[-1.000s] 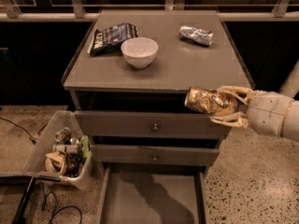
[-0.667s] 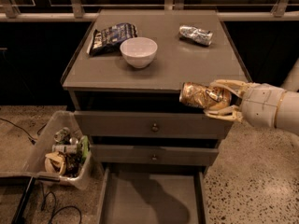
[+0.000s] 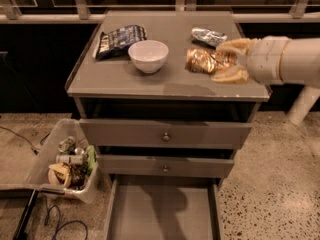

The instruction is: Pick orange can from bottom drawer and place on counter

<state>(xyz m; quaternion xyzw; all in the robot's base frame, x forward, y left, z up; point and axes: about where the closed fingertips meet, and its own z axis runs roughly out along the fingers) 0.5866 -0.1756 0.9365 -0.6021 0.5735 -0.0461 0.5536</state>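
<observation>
Fingers (image 3: 236,46) gripping orange can (image 3: 204,60) over counter (image 3: 120,78), bottom drawer (image 3: 160,211) open (rubbish-filled bin (image 3: 47,149))

claw (image 3: 226,62) over counter (image 3: 125,81), hemmed by white bowl (image 3: 148,55) and silver can (image 3: 209,35).

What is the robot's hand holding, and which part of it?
The gripper holds the orange can by its right end, above the counter's right side.

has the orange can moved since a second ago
Yes. Held in the gripper, the orange can rose from in front of the counter to above it, right of the white bowl.
</observation>
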